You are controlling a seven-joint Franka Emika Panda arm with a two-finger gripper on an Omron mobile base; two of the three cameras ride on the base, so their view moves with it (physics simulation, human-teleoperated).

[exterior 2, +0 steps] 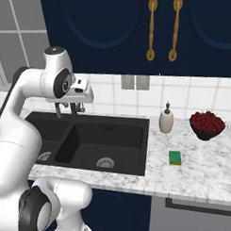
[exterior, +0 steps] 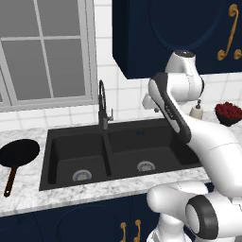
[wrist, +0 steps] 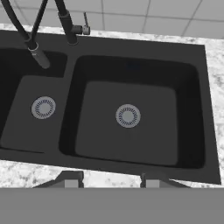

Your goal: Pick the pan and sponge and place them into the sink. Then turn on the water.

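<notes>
Nothing's in the sink [exterior: 47,156] yet: both basins bare, faucet [exterior: 102,106] dry, no water running. So it's step one, first pick not begun. Gripper [wrist: 111,180] hangs high over the right basin, jaws part-spread w/ nothing between them. Pan [exterior: 18,153] lies on the counter [exterior 2: 209,170] left of the sink, handle toward the front edge. Sponge [exterior 2: 175,157] sits right of the sink, nr the front edge, below the soap bottle [exterior 2: 166,119]. Next move, I'd say: swing out to one of them, drop low, close on it.
</notes>
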